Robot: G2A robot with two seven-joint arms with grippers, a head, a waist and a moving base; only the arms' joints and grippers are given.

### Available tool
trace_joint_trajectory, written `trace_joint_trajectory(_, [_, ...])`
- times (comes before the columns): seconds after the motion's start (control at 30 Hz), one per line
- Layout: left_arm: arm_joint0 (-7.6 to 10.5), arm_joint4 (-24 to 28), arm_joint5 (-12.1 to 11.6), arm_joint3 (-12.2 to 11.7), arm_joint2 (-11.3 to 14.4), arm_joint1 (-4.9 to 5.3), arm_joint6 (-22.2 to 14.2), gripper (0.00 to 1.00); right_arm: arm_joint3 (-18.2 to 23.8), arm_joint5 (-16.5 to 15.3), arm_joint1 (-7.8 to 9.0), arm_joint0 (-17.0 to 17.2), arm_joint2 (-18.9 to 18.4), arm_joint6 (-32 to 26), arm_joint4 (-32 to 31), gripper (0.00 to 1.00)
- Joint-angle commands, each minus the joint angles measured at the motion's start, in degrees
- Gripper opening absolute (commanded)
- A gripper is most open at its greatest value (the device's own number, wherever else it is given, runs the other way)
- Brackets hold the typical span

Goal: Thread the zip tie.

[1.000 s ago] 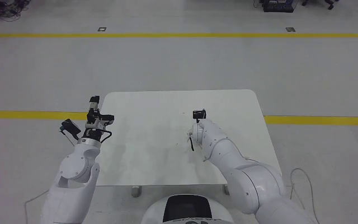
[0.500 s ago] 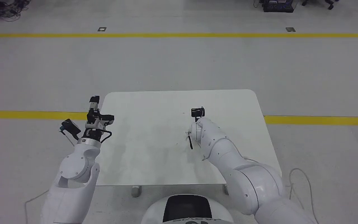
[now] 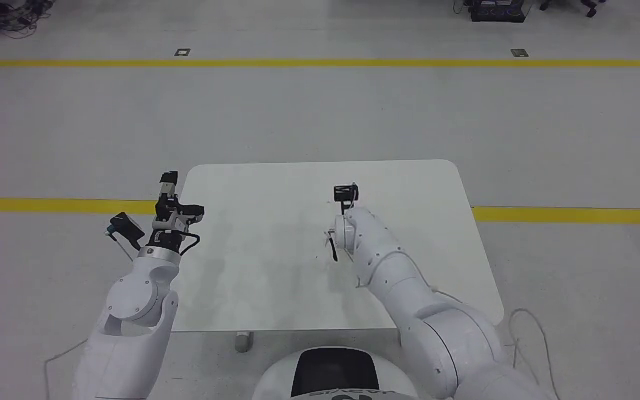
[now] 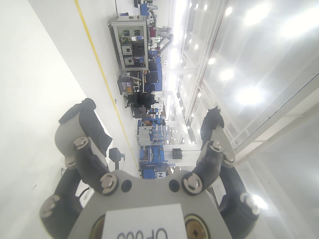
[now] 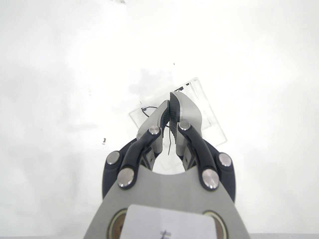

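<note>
In the right wrist view my right gripper is shut on a thin black zip tie, whose strand runs between the fingers, with a curl sticking out at the side. A clear plastic plate lies on the table right beneath the fingertips. From above, the right gripper points down near the middle of the white table. My left gripper stands open and holds nothing; it points level, away from the robot, at the table's left edge.
The tabletop around the plate is bare white, with a few small dark specks. Grey floor with yellow lines surrounds the table.
My right arm has shifted a little to the left and farther across the table with the zip tie in its grip. The left arm has kept still.
</note>
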State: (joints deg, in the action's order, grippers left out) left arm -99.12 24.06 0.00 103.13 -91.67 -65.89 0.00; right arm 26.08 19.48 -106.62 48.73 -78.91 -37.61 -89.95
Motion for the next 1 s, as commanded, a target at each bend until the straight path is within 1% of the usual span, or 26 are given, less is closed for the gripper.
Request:
trace_joint_trajectory(0.0, [0.0,0.0,0.0,0.0,0.0,0.0,0.0,1.0,4.1,0.0,0.33,2.0,0.7,-0.7,0.0,0.0])
trace_joint_trajectory(0.03, [0.0,0.0,0.0,0.0,0.0,0.0,0.0,1.0,6.1,0.0,0.52,3.1,1.0,-1.2,0.0,0.0])
trace_joint_trajectory(0.17, [0.0,0.0,0.0,0.0,0.0,0.0,0.0,1.0,16.8,0.0,1.74,8.6,2.7,-3.9,0.0,0.0])
trace_joint_trajectory(0.2, [0.0,0.0,0.0,0.0,0.0,0.0,0.0,1.0,20.5,0.0,2.24,10.6,3.3,-4.9,0.0,0.0])
trace_joint_trajectory(0.27, [0.0,0.0,0.0,0.0,0.0,0.0,0.0,1.0,26.1,0.0,3.06,13.6,4.0,-6.3,0.0,0.0])
trace_joint_trajectory(0.3, [0.0,0.0,0.0,0.0,0.0,0.0,0.0,1.0,29.7,0.0,3.63,15.5,4.3,-7.0,0.0,0.0])
trace_joint_trajectory(0.37, [0.0,0.0,0.0,0.0,0.0,0.0,0.0,1.0,35.4,0.0,4.41,18.5,4.4,-7.7,0.0,0.0])
trace_joint_trajectory(0.4, [0.0,0.0,0.0,0.0,0.0,0.0,0.0,1.0,39.4,0.0,4.84,20.7,4.4,-7.8,0.0,0.0])
trace_joint_trajectory(0.43, [0.0,0.0,0.0,0.0,0.0,0.0,0.0,1.0,42.4,0.0,5.13,22.3,4.2,-7.9,0.0,0.0])
trace_joint_trajectory(0.5, [0.0,0.0,0.0,0.0,0.0,0.0,0.0,1.0,48.1,0.0,5.56,25.6,3.9,-8.0,0.0,0.0])
trace_joint_trajectory(0.53, [0.0,0.0,0.0,0.0,0.0,0.0,0.0,1.0,51.8,0.0,5.67,27.6,3.8,-8.3,0.0,0.0])
trace_joint_trajectory(0.6, [0.0,0.0,0.0,0.0,0.0,0.0,0.0,1.0,56.9,-0.1,5.76,30.3,3.4,-8.2,1.2,0.0])
trace_joint_trajectory(0.63, [0.0,0.0,0.0,0.0,0.0,0.0,0.0,1.0,59.1,-1.2,6.13,31.5,3.2,-7.7,2.8,0.0])
trace_joint_trajectory(0.67, [0.0,0.0,0.0,0.0,0.0,0.0,0.0,1.0,60.7,-2.8,6.41,32.5,2.6,-6.8,5.1,0.0])
trace_joint_trajectory(0.7, [0.0,0.0,0.0,0.0,0.0,0.0,0.0,1.0,61.2,-3.4,6.5,32.8,2.3,-6.6,5.8,0.0])
trace_joint_trajectory(0.97, [0.0,0.0,0.0,0.0,0.0,0.0,0.0,1.0,61.2,-3.4,6.5,32.8,2.3,-6.6,5.8,0.0])
